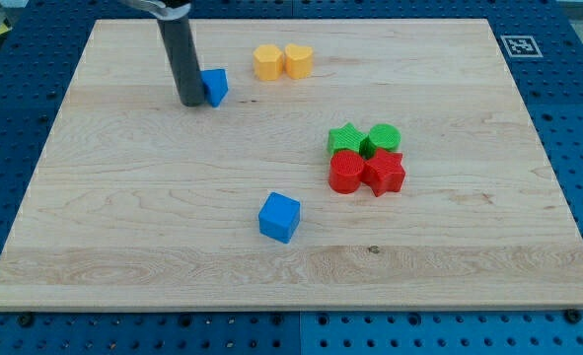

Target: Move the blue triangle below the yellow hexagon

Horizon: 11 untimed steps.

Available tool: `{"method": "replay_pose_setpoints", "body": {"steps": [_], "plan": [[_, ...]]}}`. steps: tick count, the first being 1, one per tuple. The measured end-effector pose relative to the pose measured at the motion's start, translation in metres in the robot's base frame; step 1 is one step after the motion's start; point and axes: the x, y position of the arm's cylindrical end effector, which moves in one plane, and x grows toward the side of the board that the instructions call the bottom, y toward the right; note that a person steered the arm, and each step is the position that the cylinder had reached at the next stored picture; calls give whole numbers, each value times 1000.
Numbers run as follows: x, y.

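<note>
The blue triangle (pixel 215 87) lies near the view's top left of the wooden board (pixel 123 217). My tip (pixel 190 102) touches its left side; the dark rod rises from there to the view's top edge. The yellow hexagon (pixel 266 61) lies to the triangle's upper right, with a gap between them. A second yellow block (pixel 298 59), heart-like in shape, touches the hexagon's right side.
A blue cube (pixel 279 217) sits below the board's middle. On the right, a green star (pixel 346 139), a green round block (pixel 383 139), a red round block (pixel 346 171) and a red star (pixel 385 172) are packed together. A marker tag (pixel 518 45) is off the board's top right corner.
</note>
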Motion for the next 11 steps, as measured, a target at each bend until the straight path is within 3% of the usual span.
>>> {"method": "replay_pose_setpoints", "body": {"steps": [2,6,8,11], "plan": [[-1,0],[-43,14],[-17,23],[-16,63]]}}
